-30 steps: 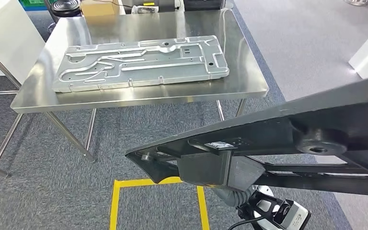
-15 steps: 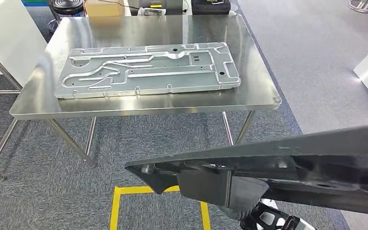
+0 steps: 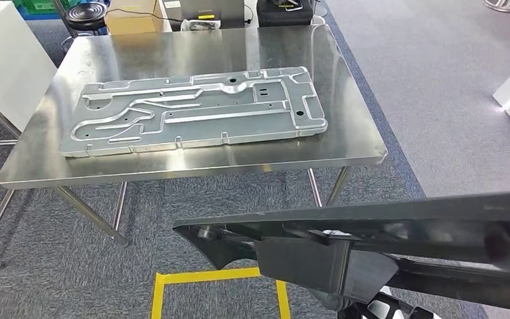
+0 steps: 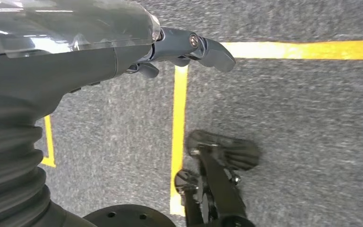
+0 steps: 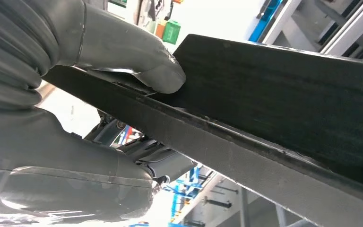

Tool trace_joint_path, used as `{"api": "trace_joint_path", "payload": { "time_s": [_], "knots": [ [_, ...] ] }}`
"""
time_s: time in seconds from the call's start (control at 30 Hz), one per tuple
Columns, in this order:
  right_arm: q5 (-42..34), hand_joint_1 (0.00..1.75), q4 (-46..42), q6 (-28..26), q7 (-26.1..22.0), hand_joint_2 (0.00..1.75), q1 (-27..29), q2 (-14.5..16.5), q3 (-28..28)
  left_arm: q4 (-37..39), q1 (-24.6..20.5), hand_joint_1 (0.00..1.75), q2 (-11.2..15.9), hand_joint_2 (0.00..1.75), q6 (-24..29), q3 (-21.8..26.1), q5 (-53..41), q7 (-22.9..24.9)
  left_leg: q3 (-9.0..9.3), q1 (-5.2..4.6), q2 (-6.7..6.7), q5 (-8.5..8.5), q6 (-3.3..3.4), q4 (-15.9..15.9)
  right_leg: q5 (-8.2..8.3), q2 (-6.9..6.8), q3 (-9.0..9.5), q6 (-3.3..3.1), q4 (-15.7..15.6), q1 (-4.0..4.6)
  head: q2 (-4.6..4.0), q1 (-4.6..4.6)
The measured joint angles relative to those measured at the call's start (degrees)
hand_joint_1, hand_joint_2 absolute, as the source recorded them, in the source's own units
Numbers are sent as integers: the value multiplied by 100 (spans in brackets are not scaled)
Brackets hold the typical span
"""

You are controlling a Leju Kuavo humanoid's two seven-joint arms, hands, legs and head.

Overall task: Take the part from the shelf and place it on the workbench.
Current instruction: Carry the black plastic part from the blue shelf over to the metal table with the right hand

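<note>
A long black metal part [image 3: 398, 229] stretches across the lower head view, from the middle to the right edge, above the carpet in front of the workbench [image 3: 352, 136]. My right hand [image 5: 61, 118] grips the black part [image 5: 283, 90], its thumb [image 5: 158, 71] pressing on the flat face and the other fingers hidden under it. The steel workbench stands ahead and carries a large silver stamped plate [image 3: 192, 109]. My left hand [image 4: 184, 47] hangs over the carpet with its fingers apart and holds nothing.
Yellow floor tape [image 3: 212, 276] marks a square below the part. A white cabinet [image 3: 0, 60] stands left of the workbench. A cardboard box [image 3: 133, 20], a black stool [image 3: 83, 10] and a dark case [image 3: 285, 10] lie behind the bench. Grey floor runs along the right.
The whole picture has shifted, so the camera has moved relative to the workbench. The black part's right end has dropped lower in the picture and now lies flatter.
</note>
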Motion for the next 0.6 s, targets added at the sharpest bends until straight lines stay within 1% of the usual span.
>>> {"api": "trace_joint_path", "payload": {
  "time_s": [0.03, 0.07, 0.1, 0.13, 0.17, 0.2, 0.23, 0.27, 0.3, 0.33, 0.37, 0.4, 0.43, 0.47, 0.5, 0.53, 0.57, 0.6],
  "knots": [
    [-14, 175, 5, 5, 0, 175, -35, -3, -1, 0, -5, 0, 13, 175, -7, 0, -8, 13, 72, -13, 5, 136, 31, -225, -42, 0, 33, 32, 4, 5, 0, 0],
    [-22, 175, 11, 10, 0, 175, -61, -5, -2, 0, -7, 0, 22, 175, -10, 0, -13, 25, 100, -26, 8, 196, 68, -331, -72, 1, 54, 67, 12, 11, 0, 0],
    [-25, 175, 17, 11, 0, 175, -79, -7, -2, 0, -9, 0, 27, 175, -11, 0, -19, 34, 104, -39, 7, 163, 106, -331, -86, 2, 68, 99, 26, 18, 0, 0],
    [-28, 175, 20, 11, 0, 175, -95, -8, -3, 0, -9, 0, 32, 175, -12, -1, -23, 40, 128, -32, 1, 188, 148, -339, -99, 0, 71, 130, 43, 19, 0, 0],
    [-28, 175, 22, 11, 0, 175, -108, -9, -3, 0, -8, 0, 34, 175, -11, -1, -27, 46, 154, -23, -4, 199, 179, -359, -108, -3, 58, 154, 114, 12, 0, 1],
    [-30, 175, 25, 13, 0, 175, -126, -10, -3, 0, -10, 0, 35, 175, -10, -2, -29, 51, 189, -14, -8, 191, 209, -378, -137, -5, -13, 177, 267, 6, 0, 1],
    [-35, 175, 26, 17, 0, 175, -144, -11, -3, 0, -14, 0, 36, 175, -7, -2, -23, 55, 224, -6, -11, 183, 234, -396, -207, -7, -152, 204, 518, -6, 0, 1],
    [-44, 175, 28, 30, 0, 175, -155, -13, -4, 0, -17, 0, 37, 175, 1, -1, -10, 56, 247, -5, -10, 164, 254, -407, -324, -8, -360, 229, 864, -17, 0, 1],
    [-52, 175, 33, 49, 0, 175, -164, -15, -4, 0, -16, 0, 38, 175, 13, 0, 7, 57, 265, -6, -10, 138, 269, -410, -476, -8, -606, 254, 1232, -21, 0, 1],
    [-60, 175, 41, 73, 0, 175, -166, -16, -5, 0, -13, 0, 39, 175, 27, 1, 27, 57, 288, -8, -11, 110, 276, -409, -601, -8, -832, 273, 1534, -25, 0, 1],
    [-64, 175, 50, 95, 0, 175, -167, -18, -5, 0, -8, 0, 41, 175, 39, 2, 43, 57, 322, -11, -13, 77, 278, -409, -640, -9, -991, 282, 1688, -27, 0, 1],
    [-65, 175, 59, 110, 0, 175, -170, -18, -5, 0, -4, 0, 44, 175, 49, 3, 53, 56, 367, -13, -18, 41, 276, -409, -551, -9, -1051, 279, 1647, -26, 0, 1],
    [-65, 175, 66, 117, 0, 175, -178, -18, -6, 0, -1, 0, 45, 175, 55, 4, 60, 56, 425, -15, -23, 2, 269, -410, -327, -9, -1002, 258, 1391, -23, 0, 1],
    [-65, 175, 69, 119, 0, 175, -191, -18, -7, 0, -1, 0, 45, 175, 60, 4, 65, 56, 483, -17, -28, -40, 259, -414, -26, -10, -881, 224, 992, -15, 0, 2],
    [-65, 175, 74, 121, 0, 175, -208, -18, -8, 0, -4, 0, 45, 175, 66, 6, 68, 56, 539, -24, -32, -79, 243, -414, 180, -13, -759, 184, 627, 5, 0, 2],
    [-66, 175, 79, 126, 0, 175, -229, -18, -9, 0, -8, 0, 45, 175, 73, 8, 71, 56, 572, -29, -32, -113, 219, -417, 286, -15, -665, 145, 340, 26, 0, 2],
    [-68, 175, 83, 129, 0, 175, -247, -19, -11, 0, -9, 0, 47, 175, 78, 10, 75, 55, 588, -33, -31, -140, 189, -426, 331, -18, -616, 108, 185, 45, 0, 2],
    [-69, 175, 90, 133, 0, 175, -262, -20, -17, 0, -8, 0, 50, 175, 82, 13, 78, 52, 605, -39, -29, -144, 151, -411, 297, -18, -605, 81, 149, 59, 0, 1]
  ]
}}
